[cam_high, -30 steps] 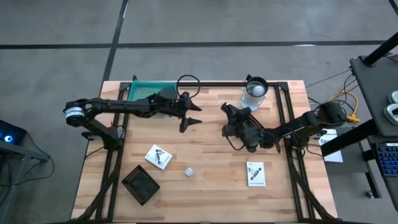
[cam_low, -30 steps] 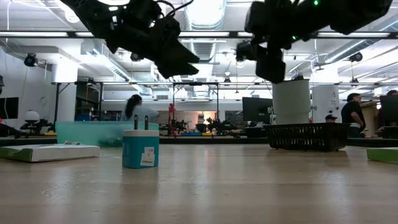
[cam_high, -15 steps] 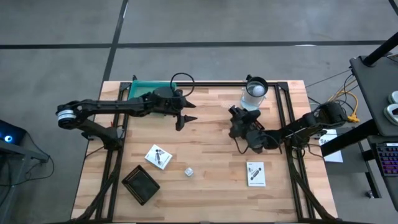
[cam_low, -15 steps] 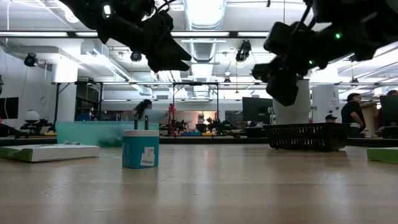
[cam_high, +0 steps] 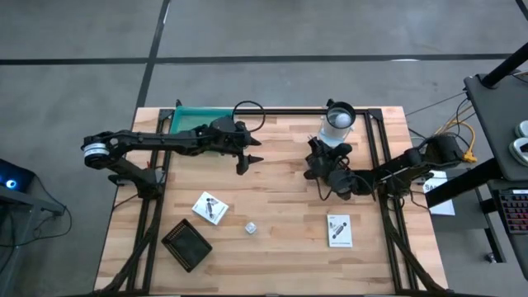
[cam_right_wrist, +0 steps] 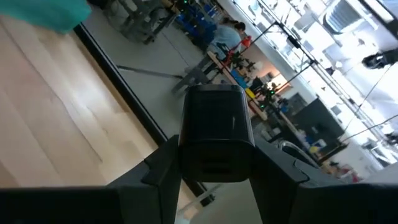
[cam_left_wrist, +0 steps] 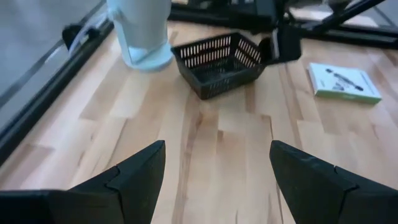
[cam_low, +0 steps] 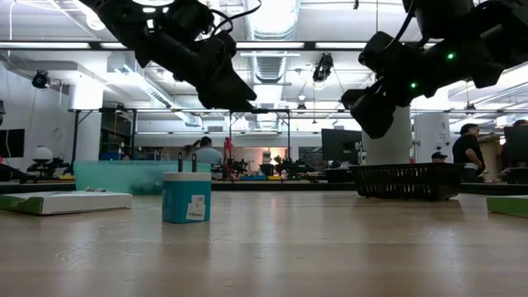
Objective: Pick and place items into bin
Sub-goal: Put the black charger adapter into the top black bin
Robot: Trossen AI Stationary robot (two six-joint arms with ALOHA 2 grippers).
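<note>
My right gripper point(cam_high: 317, 162) hovers in the middle of the table and is shut on a dark cube point(cam_right_wrist: 216, 134). In the left wrist view it hangs over the rim of a black mesh basket point(cam_left_wrist: 219, 63) that stands to the right of the clear cup point(cam_high: 338, 118). My left gripper point(cam_high: 247, 157) is open and empty, raised above the table near the teal bin point(cam_high: 196, 121). A small teal cube with prongs point(cam_high: 250, 228) and two flat white packets point(cam_high: 210, 208) point(cam_high: 339, 230) lie flat on the wood. My right gripper pinches the dark cube between its two fingers point(cam_right_wrist: 163, 163), one on each of two opposite side faces point(cam_right_wrist: 186, 149). The cube is lifted clear of the table. In the low view the gripper point(cam_low: 373, 114) slants downward.
A dark square tray point(cam_high: 186, 244) lies near the table's near left corner. A black frame point(cam_high: 373, 140) runs along the far, left and right sides of the table. In the low view the basket point(cam_low: 404, 181) stands before the cup. People move in the room behind.
My right gripper, still shut on the cube, has moved a little toward the table's right edge and down, and tipped from pointing down to a slant. My left gripper drew back a little toward the teal bin and then returned slightly, staying open.
</note>
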